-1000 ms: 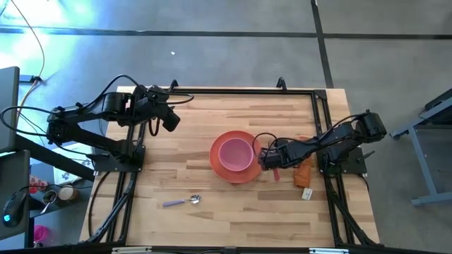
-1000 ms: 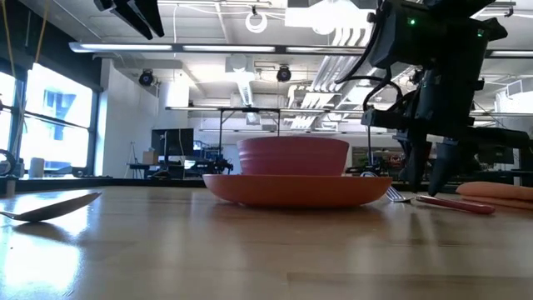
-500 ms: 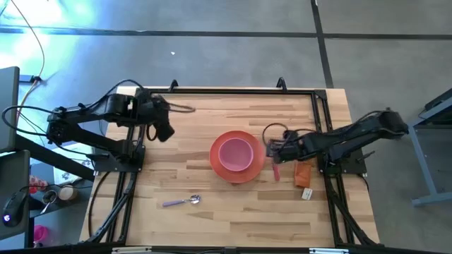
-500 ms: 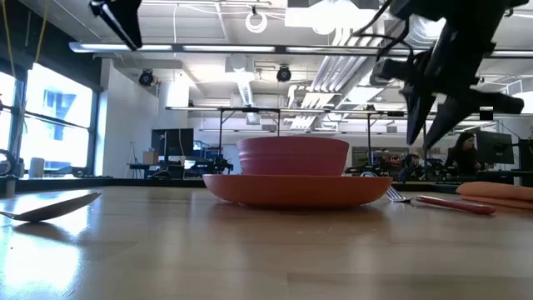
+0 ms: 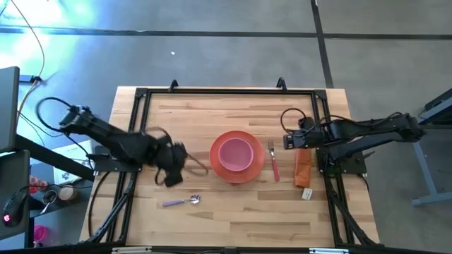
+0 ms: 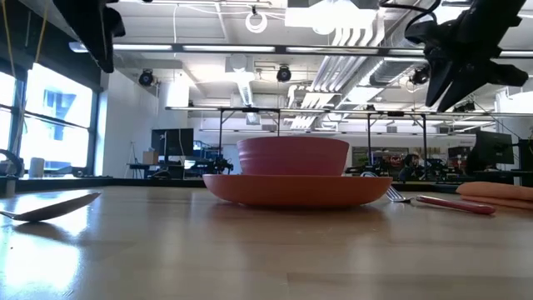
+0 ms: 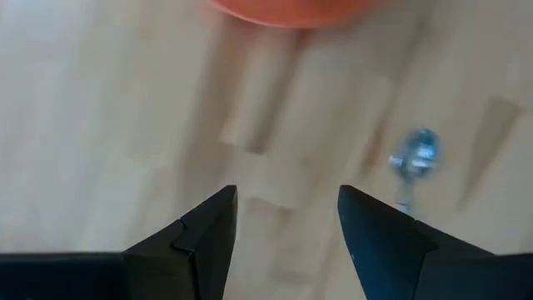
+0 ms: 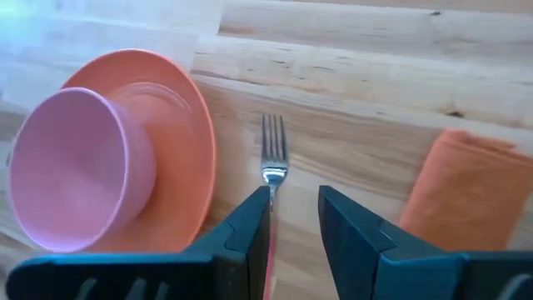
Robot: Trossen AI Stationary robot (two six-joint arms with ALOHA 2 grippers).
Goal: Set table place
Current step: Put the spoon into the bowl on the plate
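Observation:
The orange plate (image 5: 244, 169) lies mid-table with the pink bowl (image 5: 235, 153) standing on it; both also show in the right wrist view, the plate (image 8: 187, 133) and the bowl (image 8: 79, 167). The pink-handled fork (image 5: 272, 161) lies flat just right of the plate, tines toward the far edge. The lilac-handled spoon (image 5: 182, 202) lies flat near the front left. My left gripper (image 5: 169, 178) hovers open left of the plate, above and beyond the spoon (image 7: 415, 157). My right gripper (image 5: 288, 141) hovers open and empty above the table, right of the fork (image 8: 273, 158).
A folded orange cloth strip (image 5: 303, 168) lies right of the fork, with a small white tag (image 5: 307, 192) near its front end. The black rail frame (image 5: 226, 92) runs around the table top. Bare wood lies in front of the plate.
My right gripper has risen from the fork's handle and drawn back toward the table's right and far side; the fork stays flat beside the plate. My left gripper has swung from the far left corner toward the near edge and down, ending close to the spoon.

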